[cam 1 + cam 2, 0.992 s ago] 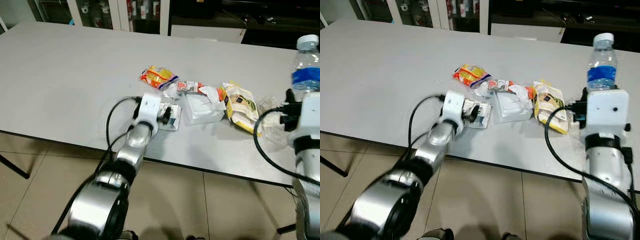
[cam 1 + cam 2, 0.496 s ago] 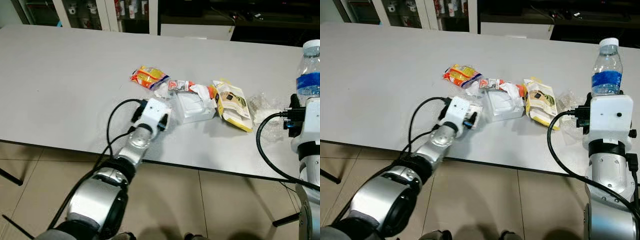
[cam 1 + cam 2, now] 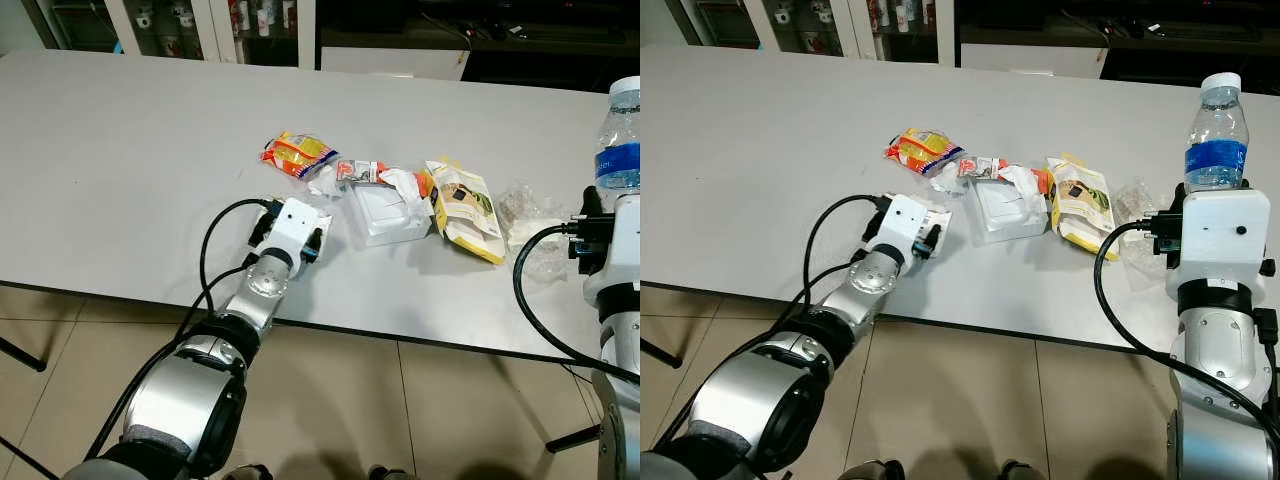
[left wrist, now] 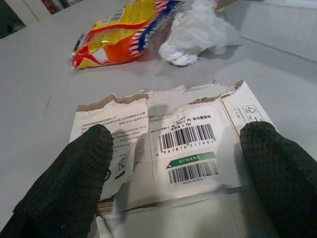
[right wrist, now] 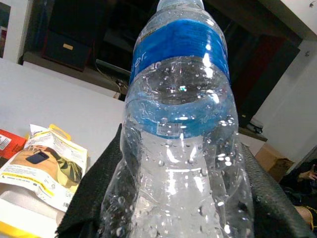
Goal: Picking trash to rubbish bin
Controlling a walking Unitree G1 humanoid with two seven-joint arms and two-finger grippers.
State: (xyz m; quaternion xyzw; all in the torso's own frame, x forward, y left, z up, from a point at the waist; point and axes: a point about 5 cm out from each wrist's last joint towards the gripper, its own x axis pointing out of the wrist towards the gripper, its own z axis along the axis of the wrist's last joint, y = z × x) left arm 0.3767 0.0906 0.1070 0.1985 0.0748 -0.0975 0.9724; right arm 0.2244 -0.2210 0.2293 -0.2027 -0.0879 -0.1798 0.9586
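A flat torn cardboard piece point(image 4: 184, 148) with barcodes lies on the grey table point(image 3: 130, 170). My left gripper point(image 4: 178, 173) is open over it, one black finger point(image 4: 74, 183) at each side of the card; from the head view it sits near the table's front edge point(image 3: 312, 243). Beyond the card lie an orange-yellow snack bag point(image 3: 295, 153) and crumpled white paper point(image 4: 195, 32). My right gripper point(image 5: 181, 198) is shut on an upright clear water bottle point(image 3: 1213, 135) with a blue label, at the table's right end.
More litter lies mid-table: a red wrapper point(image 3: 362, 170), a squashed white box point(image 3: 392, 212), a yellow pouch point(image 3: 465, 207) and clear plastic wrap point(image 3: 525, 208). Cabinets point(image 3: 200, 15) stand behind the table. Tiled floor point(image 3: 420, 400) runs below the front edge.
The camera view shifted after the earliest frame. Since half a second ago my left gripper has come down a little toward the card; the right arm and bottle stay put.
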